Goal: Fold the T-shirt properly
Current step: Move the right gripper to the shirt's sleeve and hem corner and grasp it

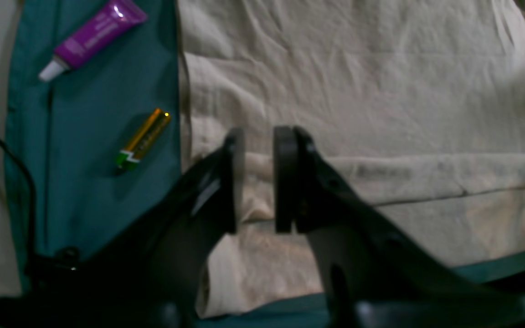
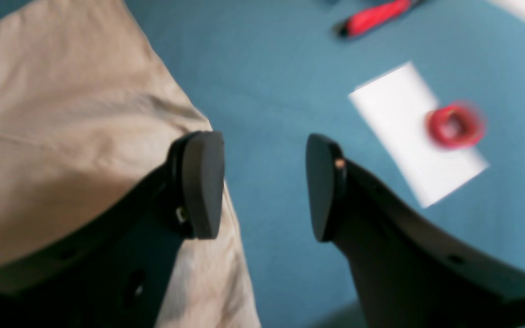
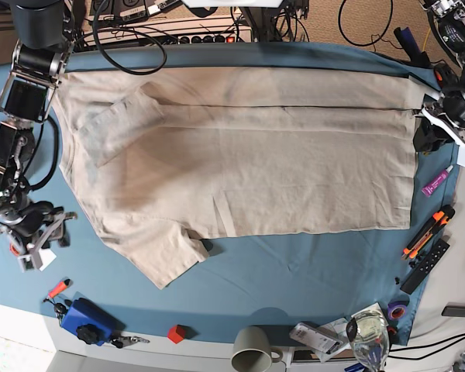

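T-shirt (image 3: 240, 174) lies flat across the table cloth (image 3: 294, 279), far edge folded; left gripper (image 1: 259, 180) hovers empty above it, right gripper (image 2: 265, 184) gapes empty at the cloth's left edge—should regrip the near sleeve squarely.

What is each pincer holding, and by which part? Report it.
Left pincer is nearly closed above the T-shirt, holding nothing. Right pincer is open, holding nothing.
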Action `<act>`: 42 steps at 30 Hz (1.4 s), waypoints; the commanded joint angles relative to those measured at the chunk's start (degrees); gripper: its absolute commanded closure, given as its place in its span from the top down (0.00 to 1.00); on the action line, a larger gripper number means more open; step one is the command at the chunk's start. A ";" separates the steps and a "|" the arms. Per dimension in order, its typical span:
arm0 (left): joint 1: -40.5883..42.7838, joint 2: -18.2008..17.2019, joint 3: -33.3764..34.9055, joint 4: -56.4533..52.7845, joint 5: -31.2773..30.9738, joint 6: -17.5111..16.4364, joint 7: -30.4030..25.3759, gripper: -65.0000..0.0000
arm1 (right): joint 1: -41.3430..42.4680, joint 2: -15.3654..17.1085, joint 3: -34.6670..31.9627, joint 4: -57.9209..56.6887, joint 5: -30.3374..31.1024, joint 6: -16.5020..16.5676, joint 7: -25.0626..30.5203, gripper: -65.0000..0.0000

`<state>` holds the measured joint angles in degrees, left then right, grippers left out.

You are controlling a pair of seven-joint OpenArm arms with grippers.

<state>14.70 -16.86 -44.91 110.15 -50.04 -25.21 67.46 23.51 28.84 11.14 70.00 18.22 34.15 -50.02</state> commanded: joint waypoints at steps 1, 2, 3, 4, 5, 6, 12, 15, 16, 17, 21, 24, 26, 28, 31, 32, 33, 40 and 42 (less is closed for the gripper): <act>-0.24 -0.94 -0.24 0.92 -1.20 -0.39 -0.85 0.19 | 1.99 1.31 0.31 -2.03 0.24 -0.57 3.04 0.45; -0.24 -0.92 -0.24 0.92 -1.20 -0.39 -0.87 0.19 | 2.58 1.33 0.33 -5.11 0.33 -0.57 5.29 0.45; -0.24 -0.94 -0.24 0.92 -1.20 -0.39 -0.85 0.19 | 3.26 1.31 0.33 -7.89 0.33 -0.57 7.28 0.45; -0.24 -0.92 -0.24 0.92 -1.20 -0.39 -0.83 0.19 | 3.93 1.29 0.33 -10.16 0.33 -0.57 8.76 0.45; -0.24 -0.92 -0.24 0.92 -1.20 -0.39 -0.85 0.19 | 4.63 1.29 0.31 -12.07 0.33 -0.52 9.79 0.45; -0.24 -0.92 -0.24 0.92 -1.20 -0.39 -0.87 0.19 | 5.29 1.25 0.31 -13.55 0.31 -0.24 10.56 0.45; -0.26 -0.92 -0.24 0.92 -1.22 -0.39 -1.07 0.19 | 7.32 -0.17 0.15 -16.24 0.13 2.12 12.70 0.45; -0.26 -0.94 -0.24 0.92 -1.20 -0.37 -1.07 0.19 | 7.30 -1.53 0.15 -16.59 -0.26 2.03 13.25 0.45; -0.26 -0.94 -0.24 0.92 -1.22 -0.37 -1.07 0.19 | 7.34 -2.01 0.15 -17.22 -0.74 2.01 13.60 0.45; -0.26 -0.94 -0.24 0.92 -1.20 -0.37 -1.05 0.19 | 7.45 -2.56 0.15 -18.12 -1.42 2.01 14.05 0.45; -0.26 -0.94 -0.24 0.92 -1.22 -0.39 -1.05 0.19 | 8.35 -4.04 0.11 -24.28 -1.79 1.95 14.97 0.45; -0.26 -0.94 -0.24 0.92 -1.25 -0.37 -1.07 0.19 | 8.59 -4.55 0.11 -27.96 -1.79 1.79 15.23 0.45; -0.26 -0.94 -0.24 0.92 -1.25 -0.37 -1.07 0.19 | 8.55 -4.57 0.11 -28.52 -1.77 1.86 14.34 0.45; -0.28 -0.94 -0.24 0.92 -1.25 -0.37 -1.09 0.19 | 8.74 -4.55 0.11 -28.48 -1.25 2.47 11.19 0.45; -0.35 -0.94 -0.24 0.92 -1.25 -0.37 -1.31 0.19 | 8.92 -4.55 0.11 -28.48 3.15 4.52 3.93 0.43; -0.44 -0.94 -0.24 0.92 -1.25 -0.37 -1.51 0.19 | 8.87 -4.55 0.09 -28.48 4.63 4.87 1.90 0.40; -0.48 -0.94 -0.24 0.92 -1.27 -0.37 -1.51 0.19 | 8.85 -4.55 0.11 -28.48 5.53 4.87 0.13 0.35; -0.59 -0.94 -0.24 0.92 -1.22 -0.37 -1.46 0.19 | 8.90 -3.74 0.11 -28.33 7.89 4.59 -3.98 0.02; -0.59 -0.94 -0.24 0.92 -1.22 -0.37 -1.49 0.19 | 8.87 -3.17 0.13 -28.33 11.04 4.59 -7.26 0.02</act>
<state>14.41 -16.86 -44.91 110.15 -50.22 -25.36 67.22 31.24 24.58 11.18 40.99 30.15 38.68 -56.66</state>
